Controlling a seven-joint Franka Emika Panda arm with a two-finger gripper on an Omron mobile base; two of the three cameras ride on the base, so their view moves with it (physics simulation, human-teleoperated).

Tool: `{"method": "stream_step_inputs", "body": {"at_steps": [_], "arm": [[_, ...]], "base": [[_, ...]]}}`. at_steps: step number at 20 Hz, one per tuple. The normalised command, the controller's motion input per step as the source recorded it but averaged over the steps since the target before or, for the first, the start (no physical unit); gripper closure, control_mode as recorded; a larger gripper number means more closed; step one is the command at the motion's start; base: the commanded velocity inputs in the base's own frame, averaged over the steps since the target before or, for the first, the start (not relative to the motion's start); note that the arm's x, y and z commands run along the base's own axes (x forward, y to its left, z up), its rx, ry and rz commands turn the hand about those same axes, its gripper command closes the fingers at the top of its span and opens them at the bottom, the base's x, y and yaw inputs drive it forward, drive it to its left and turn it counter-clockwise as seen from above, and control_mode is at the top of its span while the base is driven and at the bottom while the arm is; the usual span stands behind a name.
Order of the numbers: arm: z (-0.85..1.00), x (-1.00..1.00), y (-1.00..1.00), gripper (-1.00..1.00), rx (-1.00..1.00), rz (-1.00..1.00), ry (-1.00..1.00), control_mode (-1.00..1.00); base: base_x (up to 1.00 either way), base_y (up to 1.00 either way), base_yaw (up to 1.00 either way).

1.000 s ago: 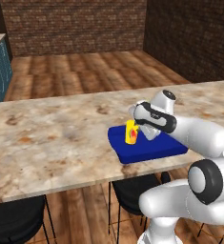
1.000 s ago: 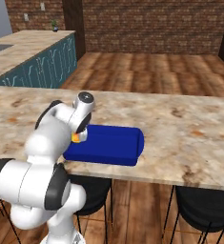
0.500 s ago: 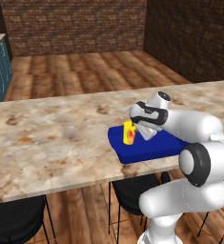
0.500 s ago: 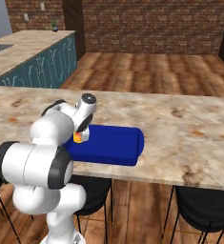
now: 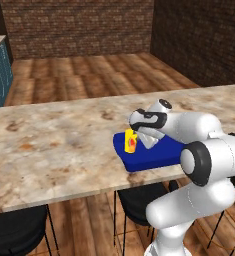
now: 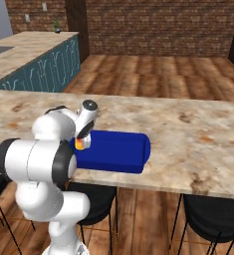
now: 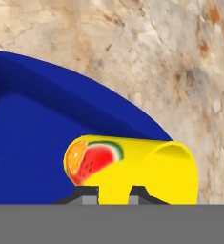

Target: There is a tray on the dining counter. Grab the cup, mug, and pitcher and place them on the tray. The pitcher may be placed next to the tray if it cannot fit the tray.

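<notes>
While the dining counter (image 5: 49, 145) runs long from left to right with much bare marbled stone on both sides, the blue tray (image 5: 156, 155) lies close to its near edge, above a black bar stool (image 5: 139, 200). The tray's long axis goes along the counter, and most of its floor looks free toward the right end.

The gripper (image 5: 139, 136) is narrow and clamps the yellow cup (image 5: 131, 141) between its two tips. In the hand view the cup (image 7: 132, 169) sits right against the finger tips (image 7: 87, 194), its watermelon picture turned to the camera, and the tray floor (image 7: 32, 143) is behind it. The cup is upright at the left end of the tray, inside or just over the raised rim (image 6: 111, 167); I cannot tell if its base touches the floor already.

I judge that the coming move depends on this: the tray floor is directly under the cup, so only a short way down remains. The left rim is near, so a shift toward the right gives more room. The mug and the pitcher are, in my judgement, not yet brought.
</notes>
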Motion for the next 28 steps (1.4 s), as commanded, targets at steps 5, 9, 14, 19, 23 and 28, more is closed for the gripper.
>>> {"method": "stream_step_inputs", "body": {"at_steps": [5, 9, 14, 19, 23, 28], "arm": [[-0.15, 0.17, 0.06, 1.0, 0.0, 0.0, 0.0, -1.0], [-0.18, 0.04, 0.01, 1.0, 0.0, 0.0, 0.0, -1.0], [-0.22, 0.0, 0.01, 1.0, 0.0, 0.0, 0.0, -1.0], [-0.2, 0.02, 0.0, 1.0, 0.0, 0.0, 0.0, -1.0], [-0.1, 0.02, 0.0, 1.0, 0.0, 0.0, 0.0, -1.0], [-0.23, 0.09, 0.0, 1.0, 0.0, 0.0, 0.0, -1.0]], "base": [[0.0, 0.0, 0.0], [0.0, 0.0, 0.0], [0.0, 0.0, 0.0], [0.0, 0.0, 0.0], [0.0, 0.0, 0.0], [0.0, 0.0, 0.0]]}}
